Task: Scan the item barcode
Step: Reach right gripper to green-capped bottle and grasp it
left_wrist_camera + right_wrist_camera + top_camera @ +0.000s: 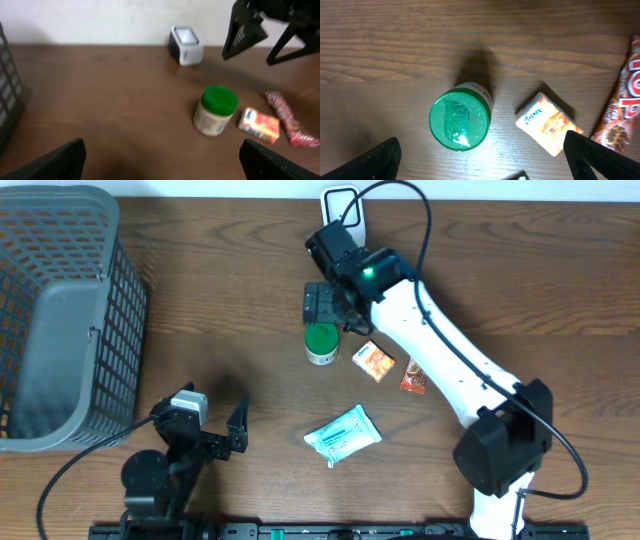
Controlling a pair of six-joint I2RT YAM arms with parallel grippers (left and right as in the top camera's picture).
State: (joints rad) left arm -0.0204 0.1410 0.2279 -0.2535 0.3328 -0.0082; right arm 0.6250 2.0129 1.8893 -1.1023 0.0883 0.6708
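While the right gripper point(325, 305) hangs spread wide over the jar point(321, 343), seemingly lined up to grab, the left gripper point(213, 420) sits clear, jaws apart.

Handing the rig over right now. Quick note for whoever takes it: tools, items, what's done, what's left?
Left tool: open, empty, well above the table near the basket.
Right tool: open, empty, above the green-lidded jar.
Items: jar upright; orange box and red packet beside it; wipes pack nearer the arm bases; scanner at the far table edge.
Done: nothing lifted yet.
Left: grasp an item, probably the jar, and show its barcode to the scanner.
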